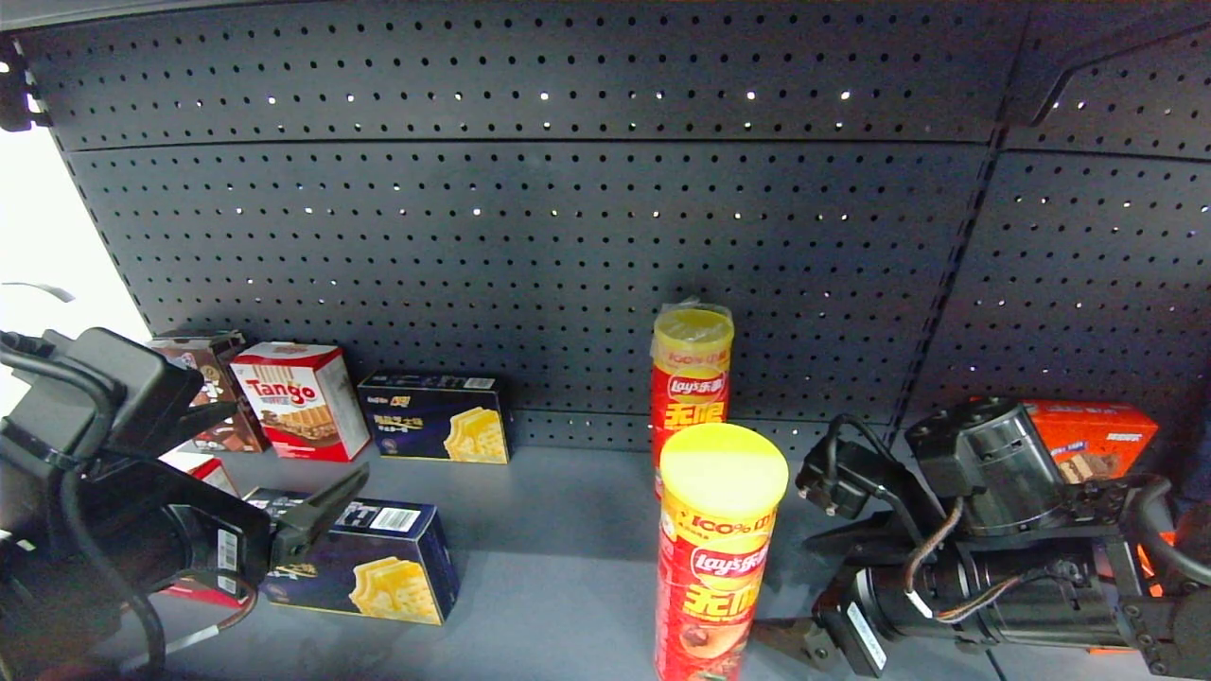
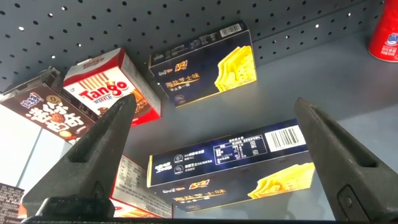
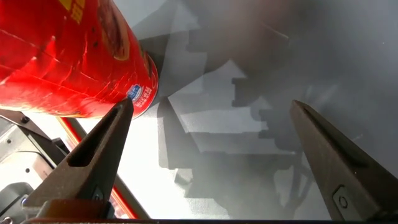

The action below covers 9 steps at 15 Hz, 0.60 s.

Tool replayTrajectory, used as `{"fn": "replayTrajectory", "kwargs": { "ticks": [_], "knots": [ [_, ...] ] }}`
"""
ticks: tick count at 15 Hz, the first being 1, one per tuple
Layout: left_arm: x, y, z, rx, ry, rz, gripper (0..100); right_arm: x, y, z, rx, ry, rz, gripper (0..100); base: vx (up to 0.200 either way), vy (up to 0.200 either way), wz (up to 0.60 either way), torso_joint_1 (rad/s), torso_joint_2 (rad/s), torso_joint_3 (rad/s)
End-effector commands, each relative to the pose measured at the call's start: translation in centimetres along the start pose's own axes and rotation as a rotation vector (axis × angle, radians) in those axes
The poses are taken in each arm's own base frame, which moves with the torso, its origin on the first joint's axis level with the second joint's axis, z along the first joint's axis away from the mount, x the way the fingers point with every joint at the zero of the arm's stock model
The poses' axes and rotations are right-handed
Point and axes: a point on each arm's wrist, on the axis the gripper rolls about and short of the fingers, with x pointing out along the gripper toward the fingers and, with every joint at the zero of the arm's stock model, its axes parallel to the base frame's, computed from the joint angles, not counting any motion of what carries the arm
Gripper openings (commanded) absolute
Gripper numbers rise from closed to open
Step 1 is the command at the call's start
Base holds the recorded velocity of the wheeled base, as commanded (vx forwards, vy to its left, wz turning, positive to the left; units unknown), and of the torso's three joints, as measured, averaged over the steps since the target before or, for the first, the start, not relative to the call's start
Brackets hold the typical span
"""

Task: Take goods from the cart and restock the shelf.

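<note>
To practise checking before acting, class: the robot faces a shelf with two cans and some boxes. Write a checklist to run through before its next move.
1. Right gripper open: ok.
2. Front can upright on the shelf: ok.
3. Right gripper clear of the front can: cannot tell; they are very close.
4. Front can set well back from the shelf edge: not ok; its base stands near it.
5. Left gripper open: ok.
6. Blue box by the left gripper resting free on the shelf: ok.

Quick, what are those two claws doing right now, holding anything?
Left gripper: open, empty, by the front dark blue box.
Right gripper: open, empty, beside the front chip can.
</note>
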Motion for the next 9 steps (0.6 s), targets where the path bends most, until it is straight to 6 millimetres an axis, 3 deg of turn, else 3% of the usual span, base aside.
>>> {"fn": "replayTrajectory", "kwargs": {
  "ticks": [1, 5, 8, 9],
  "knots": [
    [0.0, 0.0, -0.2, 0.001, 0.006, -0.001, 100, 0.2, 0.0, 0.0, -0.001, 0.005, 0.003, 100, 0.000, 0.000, 0.00, 0.000, 0.00, 0.000],
    [-0.2, -0.1, -0.4, 0.002, 0.009, -0.001, 100, 0.0, 0.1, -0.1, -0.001, 0.003, 0.003, 100, 0.000, 0.000, 0.00, 0.000, 0.00, 0.000],
    [-0.5, 0.0, -0.3, 0.000, -0.002, 0.001, 100, -2.6, -0.4, 0.8, 0.007, -0.094, -0.027, 100, 0.000, 0.000, 0.00, 0.000, 0.00, 0.000],
    [-1.0, 0.2, -0.4, -0.005, -0.015, 0.008, 100, -5.5, -1.1, 1.5, 0.021, -0.197, -0.077, 100, 0.000, 0.000, 0.00, 0.000, 0.00, 0.000]
  ]
}}
